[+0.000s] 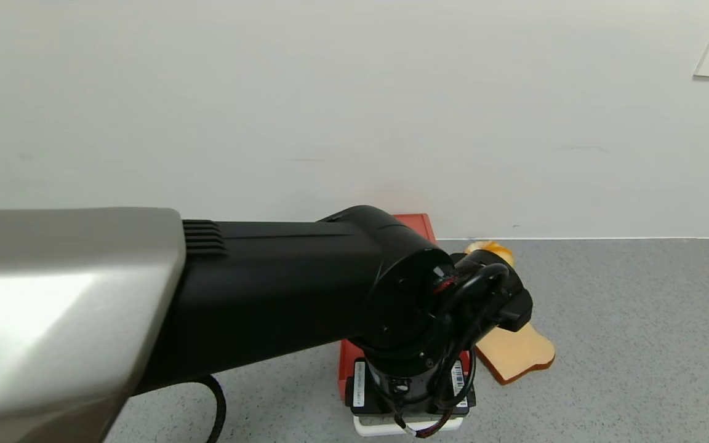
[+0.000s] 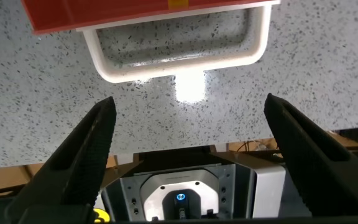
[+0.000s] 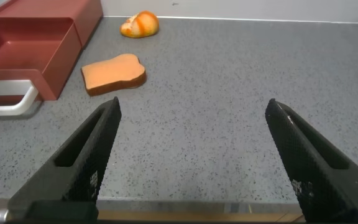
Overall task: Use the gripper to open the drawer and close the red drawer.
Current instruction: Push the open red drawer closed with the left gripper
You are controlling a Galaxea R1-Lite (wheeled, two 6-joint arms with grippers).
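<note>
Drawer (image 1: 413, 223) mostly hidden in the head view: only a red corner by the wall and a strip lower down show past the thick left arm, which reaches across from the left and bends down over it. Its white handle (image 1: 370, 426) peeks out under the wrist. A toast slice (image 1: 517, 354) lies just right, partly covered, on the grey surface (image 1: 637, 338).

Left wrist view: the left gripper (image 2: 188, 124) hangs just short of the handle (image 2: 179, 61), fingers (image 2: 89, 146) spread wide, touching nothing.

Right wrist view: the right gripper (image 3: 191, 146) sits well apart, fingers (image 3: 303, 155) parted and empty. The drawer's tray (image 3: 27, 50) stands pulled out, cut off at the edge, toast (image 3: 114, 73) beside it, a bread roll (image 3: 140, 25) beyond.
</note>
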